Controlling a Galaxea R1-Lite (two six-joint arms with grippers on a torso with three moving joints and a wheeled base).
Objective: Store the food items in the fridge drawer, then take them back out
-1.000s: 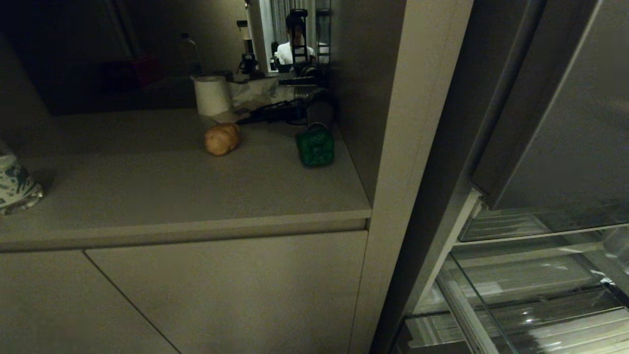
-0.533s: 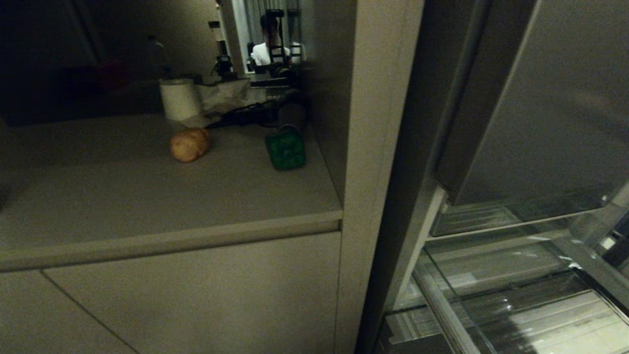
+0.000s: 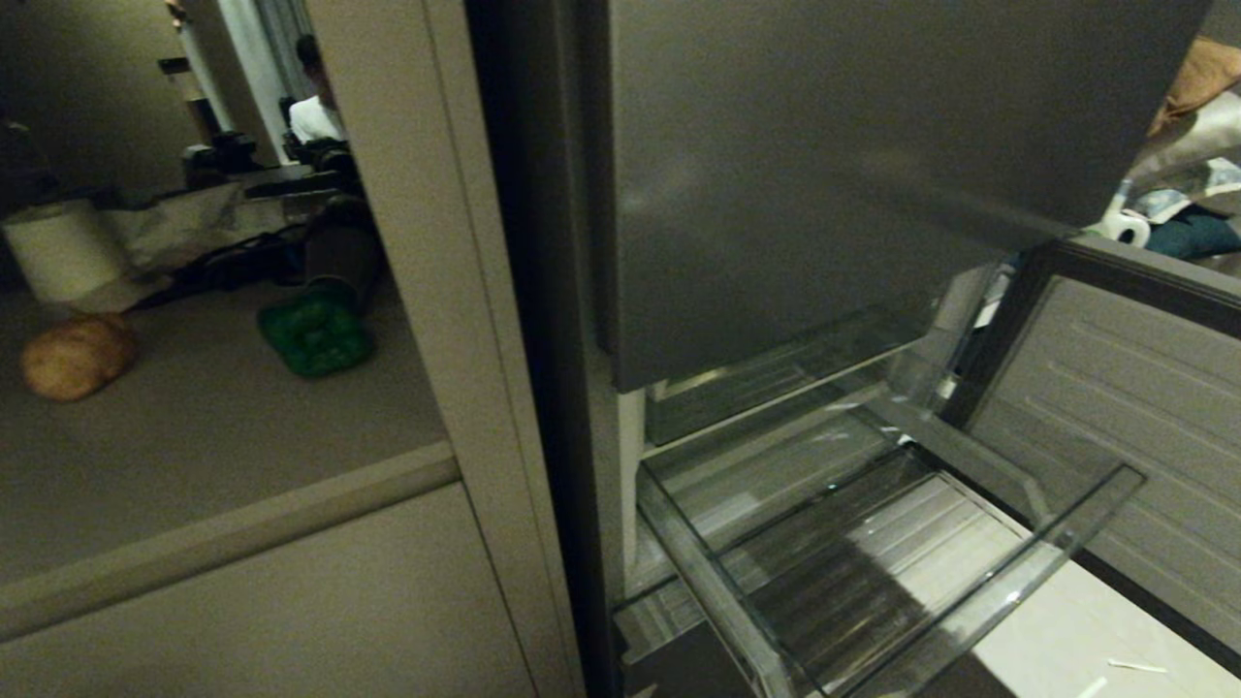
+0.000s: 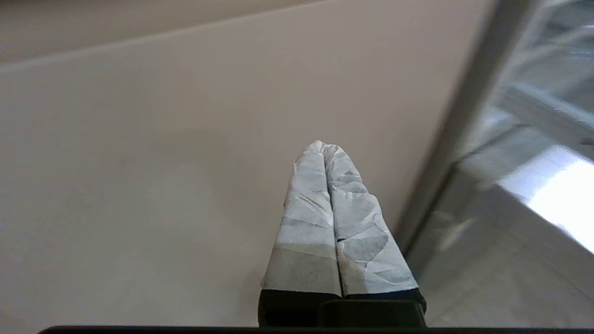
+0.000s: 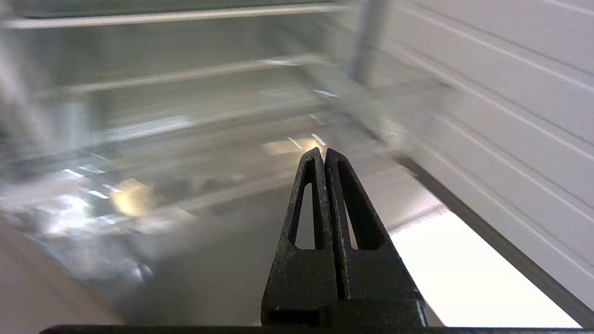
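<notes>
At nine o'clock, potato (image 3: 76,356) and green pepper (image 3: 315,334) lay unstored on the counter (image 3: 213,436); fridge drawer (image 3: 1028,572) stood pulled out, empty; left gripper (image 4: 325,147) and right gripper (image 5: 321,152) clenched, holding nothing.

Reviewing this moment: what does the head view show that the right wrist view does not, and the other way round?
Only the head view shows the counter with the tan potato-like lump, the green pepper-like item and a white roll, plus a person far behind and the grey door panel. Only the right wrist view shows the right gripper, shut and holding nothing. Both show the clear fridge drawer, pulled out with nothing in it, and the ribbed panel beside it.
</notes>
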